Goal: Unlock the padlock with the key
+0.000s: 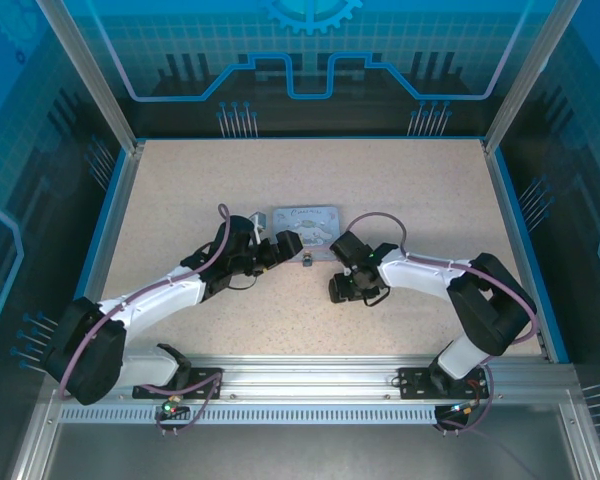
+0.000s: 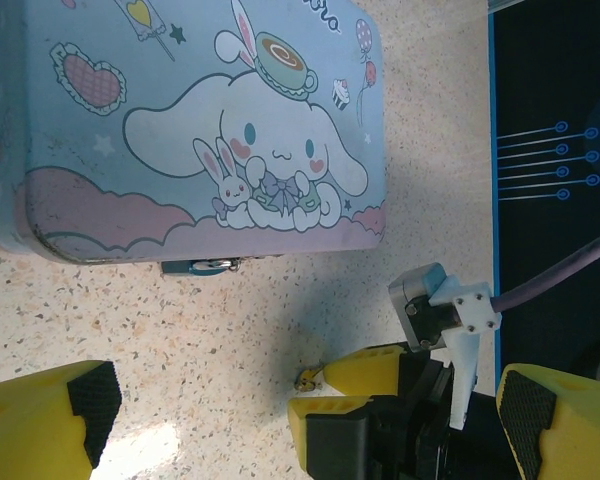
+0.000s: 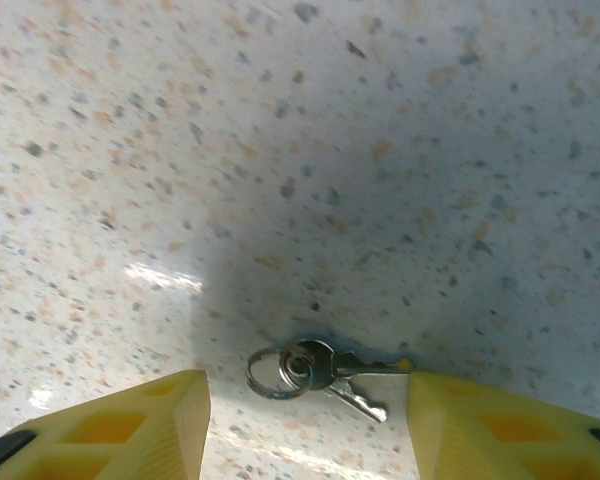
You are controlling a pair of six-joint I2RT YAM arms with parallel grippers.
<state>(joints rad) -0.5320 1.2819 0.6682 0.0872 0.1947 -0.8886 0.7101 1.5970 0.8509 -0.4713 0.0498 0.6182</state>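
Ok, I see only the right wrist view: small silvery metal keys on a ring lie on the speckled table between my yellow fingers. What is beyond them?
Observer: A pale blue rectangular cartoon tin lies flat just past the keys, cartoon side up.
Operator: And the other arm's fingers?
Observer: The left fingers are wide open, holding nothing, close to the tin's near left corner.
Operator: Any padlock on the tin?
Observer: Yes, a small teal padlock on its near edge, facing the keys.
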